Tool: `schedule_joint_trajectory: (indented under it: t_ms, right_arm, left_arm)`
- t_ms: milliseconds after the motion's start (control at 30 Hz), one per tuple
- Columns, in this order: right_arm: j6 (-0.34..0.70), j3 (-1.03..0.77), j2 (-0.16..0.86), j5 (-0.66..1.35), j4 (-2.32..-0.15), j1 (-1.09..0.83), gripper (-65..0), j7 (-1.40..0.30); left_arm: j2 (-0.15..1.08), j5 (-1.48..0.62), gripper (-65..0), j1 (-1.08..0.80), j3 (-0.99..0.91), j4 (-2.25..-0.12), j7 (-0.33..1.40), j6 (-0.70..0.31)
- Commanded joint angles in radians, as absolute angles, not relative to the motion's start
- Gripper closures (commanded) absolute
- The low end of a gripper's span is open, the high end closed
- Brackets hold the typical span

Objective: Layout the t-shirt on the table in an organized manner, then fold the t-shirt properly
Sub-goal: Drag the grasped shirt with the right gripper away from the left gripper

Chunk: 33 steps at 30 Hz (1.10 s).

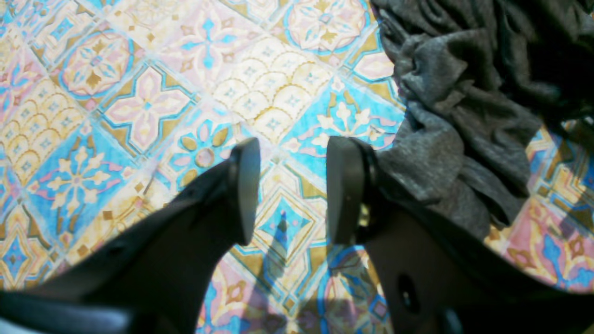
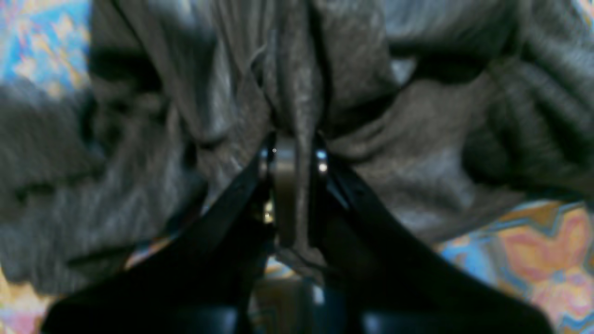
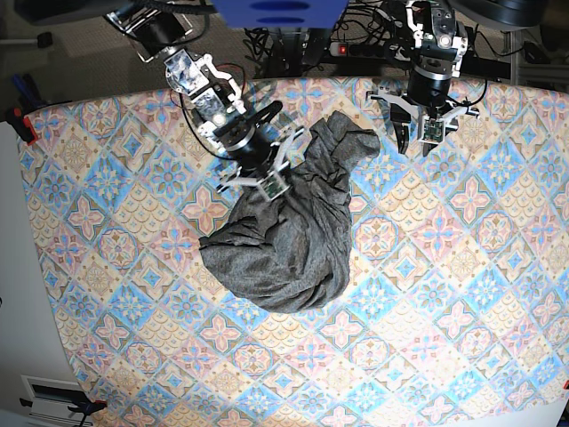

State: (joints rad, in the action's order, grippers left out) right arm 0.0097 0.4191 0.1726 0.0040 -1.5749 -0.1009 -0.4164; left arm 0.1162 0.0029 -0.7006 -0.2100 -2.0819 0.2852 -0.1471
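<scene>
T-shirt: charcoal-grey knit, crumpled in a heap on the table; long axis ran from the far end, between the two grippers, down toward the near-left, broadening there.

Right gripper: arm reached in from the far left, wrist angled downward; jaws closed, pinching a bunched fold at the heap's left edge.

Left gripper: arm hung from the far edge, pointing down; jaws parted, empty, over bare cloth, t-shirt just beside one finger.
</scene>
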Motion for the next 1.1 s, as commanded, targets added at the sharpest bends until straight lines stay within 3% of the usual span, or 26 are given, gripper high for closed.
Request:
schedule_joint_trajectory:
  t_ms: [0, 300, 433, 633, 933, 1067]
  right_arm:
    - [0.001, 0.372, 0.179, 0.004, -1.613, -0.082, 0.0, -0.387]
    - [0.001, -0.002, 0.17, 0.008, -1.701, -0.084, 0.0, -0.387]
    - [0.001, -0.288, 0.119, 0.042, -1.689, -0.074, 0.0, -0.387]
    - [0.001, -0.622, 0.11, 0.134, -1.509, -0.074, 0.0, -0.418]
    - [0.024, -0.665, 0.114, 0.136, -1.365, 0.065, 0.0, -0.636]
    - [0.194, -0.667, 0.114, 0.136, -1.422, 0.065, -17.6, -0.644]
  left_arm:
    - [0.119, 0.001, -22.7, -0.705, -0.211, -2.097, 0.263, -0.145]
    - [0.119, 0.002, -22.7, -0.705, -0.209, -2.091, 0.265, -0.145]
    - [0.119, 0.002, -22.7, -0.707, -0.209, -2.077, 0.265, -0.145]
    - [0.119, 0.002, -22.7, -0.71, -0.209, -2.069, 0.265, -0.145]
    - [0.127, 0.007, -23.2, -0.71, -0.154, -2.069, 0.265, -0.147]
    - [0.128, 0.094, -23.3, -0.705, -0.087, -2.069, 0.265, -0.148]
